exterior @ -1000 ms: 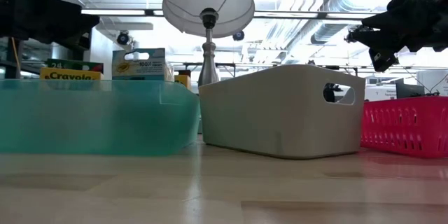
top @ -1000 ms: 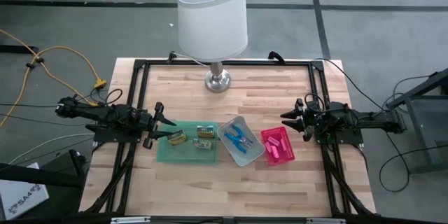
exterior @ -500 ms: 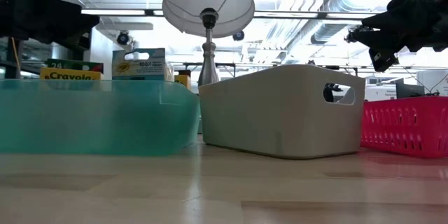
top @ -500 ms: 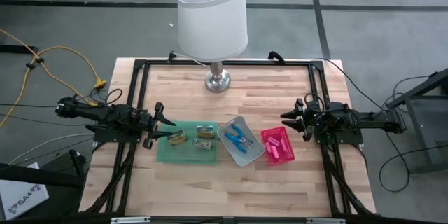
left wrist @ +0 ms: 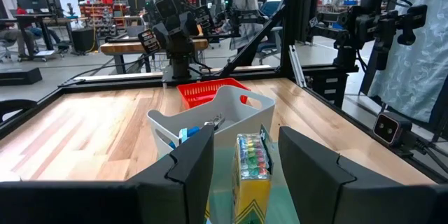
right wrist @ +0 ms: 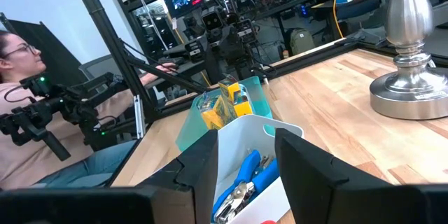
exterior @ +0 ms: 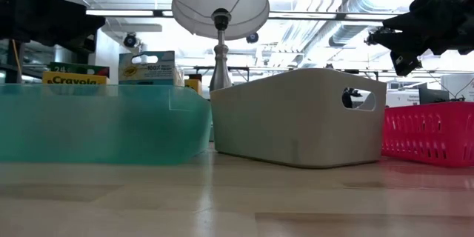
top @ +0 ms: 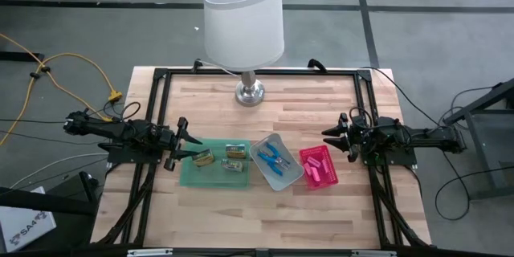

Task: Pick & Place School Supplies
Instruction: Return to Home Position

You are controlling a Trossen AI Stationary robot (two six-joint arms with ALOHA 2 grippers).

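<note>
Three yellow-green crayon packs (top: 215, 157) stand in the green tray (top: 189, 178). Two blue-handled plier-like tools (top: 274, 161) lie in the grey tray (top: 265, 146). Several pink eraser pieces (top: 316, 173) lie in the pink basket (top: 324, 155). My left gripper (top: 186, 140) hovers open at the green tray's left end, above the table. My right gripper (top: 329, 135) hovers open just right of the pink basket. In the left wrist view a crayon pack (left wrist: 252, 164) stands ahead of the fingers; in the right wrist view the blue tools (right wrist: 246, 178) show in the grey tray.
A white-shaded lamp (top: 243, 18) stands on its metal base (top: 250, 92) at the far middle of the table. Black frame rails (top: 157, 88) run along the table's edges. Bare wood lies in front of the trays and around the lamp. A seated person (right wrist: 17, 63) shows beyond the table.
</note>
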